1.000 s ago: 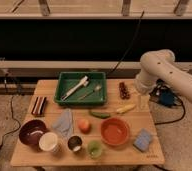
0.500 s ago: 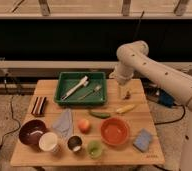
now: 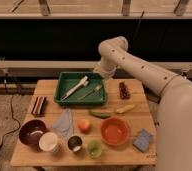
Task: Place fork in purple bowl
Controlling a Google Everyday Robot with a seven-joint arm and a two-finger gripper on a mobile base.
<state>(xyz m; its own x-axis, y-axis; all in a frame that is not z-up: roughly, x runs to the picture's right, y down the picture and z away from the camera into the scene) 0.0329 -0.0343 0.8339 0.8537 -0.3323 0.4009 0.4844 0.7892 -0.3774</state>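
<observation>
The purple bowl (image 3: 32, 132) sits at the front left of the tabletop (image 3: 49, 91), with a white cup (image 3: 49, 142) just beside it. A blue-grey cloth (image 3: 64, 122) lies between the bowl and the green tray (image 3: 82, 103). In the tray, the fork (image 3: 90, 92) lies just right of a long white utensil (image 3: 75, 87). The pincer (image 3: 100, 71) hangs over the tray's far right corner; I cannot tell whether it is clenched or released. Further right are an orange bowl (image 3: 115, 131) and a blue sponge (image 3: 143, 140).
</observation>
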